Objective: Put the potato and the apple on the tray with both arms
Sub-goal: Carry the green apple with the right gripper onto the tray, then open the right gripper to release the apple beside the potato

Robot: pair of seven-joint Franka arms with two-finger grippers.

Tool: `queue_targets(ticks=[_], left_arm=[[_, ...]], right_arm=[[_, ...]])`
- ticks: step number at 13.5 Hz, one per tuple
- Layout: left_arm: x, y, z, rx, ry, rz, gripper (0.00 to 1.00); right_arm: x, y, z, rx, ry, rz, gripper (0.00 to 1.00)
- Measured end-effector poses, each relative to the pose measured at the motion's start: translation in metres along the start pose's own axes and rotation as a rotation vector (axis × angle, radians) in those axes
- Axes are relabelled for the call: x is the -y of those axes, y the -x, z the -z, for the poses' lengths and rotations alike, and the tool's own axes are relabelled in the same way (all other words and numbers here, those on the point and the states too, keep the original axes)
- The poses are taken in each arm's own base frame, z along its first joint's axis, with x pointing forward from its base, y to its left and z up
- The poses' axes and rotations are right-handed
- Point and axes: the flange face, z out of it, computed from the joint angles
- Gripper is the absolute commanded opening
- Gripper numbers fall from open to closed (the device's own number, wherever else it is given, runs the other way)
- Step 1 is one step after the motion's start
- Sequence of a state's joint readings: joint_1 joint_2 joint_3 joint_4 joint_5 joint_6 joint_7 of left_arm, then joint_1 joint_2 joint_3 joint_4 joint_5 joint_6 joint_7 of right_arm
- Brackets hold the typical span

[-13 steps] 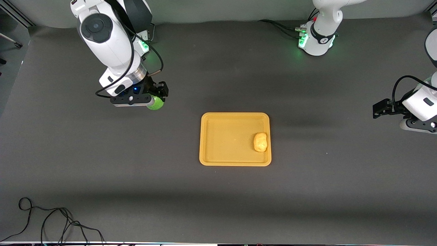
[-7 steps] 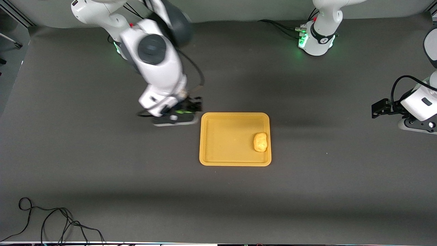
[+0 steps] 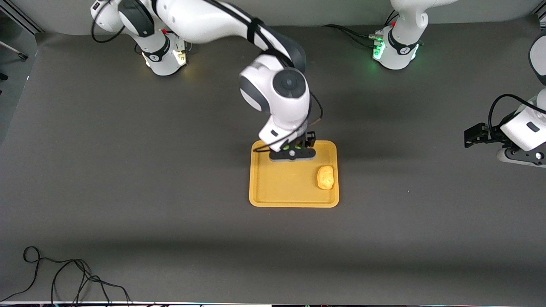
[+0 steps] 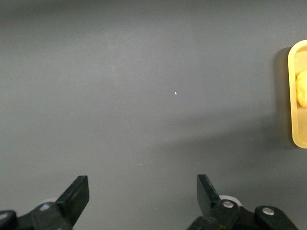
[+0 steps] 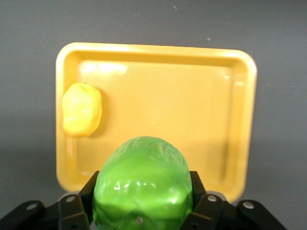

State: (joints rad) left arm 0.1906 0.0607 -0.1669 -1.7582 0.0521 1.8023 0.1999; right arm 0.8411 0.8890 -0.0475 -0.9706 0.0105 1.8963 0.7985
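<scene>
1 of 2 items is done: the lumpy yellow potato (image 3: 325, 177) lies in the flat orange plastic tray (image 3: 273, 200), at its end toward the left arm. The right gripper (image 3: 294, 150) pinches the round green apple (image 5: 141, 184) over the tray's edge farthest from the front camera; release is left. The left gripper (image 4: 143, 196) waits spread, empty, over the table's (image 3: 128, 192) left-arm end.

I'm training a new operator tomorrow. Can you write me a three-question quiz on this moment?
1. True or false: the potato lies on the tray.
2. What does the right end effector hold?
3. Which end effector hangs open over bare table: A) left, B) right?

Key
1. True; it lies at the tray's end toward the left arm.
2. The apple, over the tray.
3. A.
</scene>
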Motion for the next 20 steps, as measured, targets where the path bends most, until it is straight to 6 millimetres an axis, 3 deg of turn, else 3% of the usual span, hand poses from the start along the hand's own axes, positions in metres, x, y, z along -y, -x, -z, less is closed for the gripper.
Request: queue_targets(ticks=[4,7,12,13,14,18,20], left_arm=[[-0.001,0.0,-0.001,0.002,0.001,-0.002,1.0],[0.0,0.0,-0.002,0.003,0.001,-0.001,1.0],[-0.002,-0.001,-0.002,-0.003,0.022,0.004,1.0],[-0.003,-0.001,-0.002,-0.009,0.048,0.013,1.0],[-0.002,-0.001,-0.002,-0.012,0.065,0.021,1.0],[-0.002,-0.001,-0.003,-0.011,0.073,0.024,1.0],[-0.002,-0.002,-0.003,-0.01,0.073,0.021,1.0]], right_arm=[[-0.001,-0.011,-0.095,-0.022,-0.003,-0.008,0.51],[-0.003,-0.012,-0.133,-0.035,-0.011,-0.009,0.51],[-0.006,-0.016,-0.147,-0.054,-0.017,-0.011,0.52],[-0.008,-0.017,-0.149,-0.057,-0.013,-0.011,0.59],[-0.008,-0.018,-0.149,-0.059,-0.014,-0.011,1.0],[-0.006,-0.021,-0.14,-0.067,-0.02,-0.025,1.0],[-0.005,-0.023,-0.109,-0.053,-0.007,-0.035,1.0]])
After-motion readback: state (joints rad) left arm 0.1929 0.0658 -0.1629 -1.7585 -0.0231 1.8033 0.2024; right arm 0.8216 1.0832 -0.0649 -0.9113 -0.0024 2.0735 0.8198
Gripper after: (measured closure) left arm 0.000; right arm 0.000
